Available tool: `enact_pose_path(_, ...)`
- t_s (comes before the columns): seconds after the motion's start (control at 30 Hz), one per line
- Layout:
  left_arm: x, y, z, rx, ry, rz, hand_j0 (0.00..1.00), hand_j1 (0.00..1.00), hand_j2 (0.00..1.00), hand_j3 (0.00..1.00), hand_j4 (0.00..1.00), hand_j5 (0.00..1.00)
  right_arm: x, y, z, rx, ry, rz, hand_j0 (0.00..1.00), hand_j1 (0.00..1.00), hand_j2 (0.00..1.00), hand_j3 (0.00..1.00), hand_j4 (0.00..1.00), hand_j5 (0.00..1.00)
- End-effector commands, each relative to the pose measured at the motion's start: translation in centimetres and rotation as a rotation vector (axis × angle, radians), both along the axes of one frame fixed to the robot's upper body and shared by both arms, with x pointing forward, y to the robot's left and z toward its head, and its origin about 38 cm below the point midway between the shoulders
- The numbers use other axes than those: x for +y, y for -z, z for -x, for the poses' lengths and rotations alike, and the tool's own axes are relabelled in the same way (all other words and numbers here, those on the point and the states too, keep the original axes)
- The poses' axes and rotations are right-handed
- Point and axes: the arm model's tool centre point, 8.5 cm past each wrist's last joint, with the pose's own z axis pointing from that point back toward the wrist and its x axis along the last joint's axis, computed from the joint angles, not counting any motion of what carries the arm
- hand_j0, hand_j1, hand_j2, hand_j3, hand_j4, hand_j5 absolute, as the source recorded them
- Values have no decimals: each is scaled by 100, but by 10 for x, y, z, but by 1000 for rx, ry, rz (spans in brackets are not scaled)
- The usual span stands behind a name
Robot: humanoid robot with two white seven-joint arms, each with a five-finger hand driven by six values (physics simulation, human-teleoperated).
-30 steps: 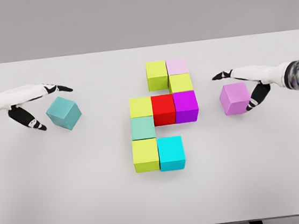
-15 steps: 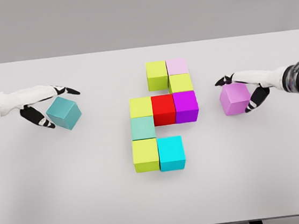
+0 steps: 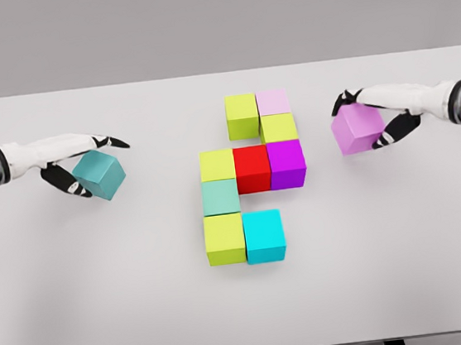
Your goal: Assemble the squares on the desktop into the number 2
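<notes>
Two hands | left hand (image 3: 75,157) fingers open around teal cube (image 3: 100,174) | right hand (image 3: 382,109) fingers grasping violet cube (image 3: 357,129)

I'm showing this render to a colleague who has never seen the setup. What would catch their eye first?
Probably the cluster of coloured cubes mid-table, with the red cube at its heart and a cyan cube at its lower right. Then the two white arms: the left hand reaches around a teal cube, still open, and the right hand grips a tilted violet cube.
</notes>
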Motion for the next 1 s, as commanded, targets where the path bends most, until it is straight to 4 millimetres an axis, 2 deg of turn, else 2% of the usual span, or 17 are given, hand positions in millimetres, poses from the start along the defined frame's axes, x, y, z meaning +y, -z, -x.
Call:
enact_pose_path(0.0,1,0,0,2,-5,3,95,95,95,95,95,95,2,-26,11,-88,-123,-4,39,39,39,39,39,39)
enact_pose_path(0.07,1,0,-1,0,-5,1,95,95,95,95,95,95,14,-39,31,-157,-322,-7,41,41,41,41,41,41)
enact_pose_path(0.13,1,0,-1,0,-5,1,94,94,94,94,94,94,23,-39,50,-186,-472,-6,42,42,42,42,42,42)
enact_pose_path(0.2,4,1,-1,4,-13,-1,89,89,89,89,89,89,31,-41,76,-211,-628,7,42,42,42,42,42,42)
enact_pose_path(0.37,4,5,-2,13,-20,1,87,87,87,87,87,87,6,-14,93,-110,-603,40,41,41,41,41,41,41)
enact_pose_path(0.43,3,7,-1,19,-16,0,84,84,84,84,84,84,5,4,101,-58,-604,30,40,40,40,40,40,40)
enact_pose_path(0.5,3,7,-1,19,-16,0,82,82,82,82,82,82,9,11,104,-37,-618,26,40,40,40,40,40,40)
enact_pose_path(0.67,2,10,0,25,-14,-3,77,77,77,77,77,77,14,15,104,-31,-631,22,40,40,40,40,40,40)
enact_pose_path(0.73,3,10,0,26,-16,-4,73,73,73,73,73,73,27,28,108,-5,-661,4,40,40,40,40,40,40)
enact_pose_path(0.8,3,11,0,29,-16,-4,67,67,67,67,67,67,41,34,107,-13,-688,-12,41,41,41,41,41,41)
enact_pose_path(0.87,2,12,0,32,-14,-4,64,64,64,64,64,64,49,34,106,-24,-701,-31,42,42,42,42,42,42)
enact_pose_path(0.97,2,12,0,31,-13,-4,56,56,56,56,56,56,55,22,99,-61,-712,-28,44,44,44,44,44,44)
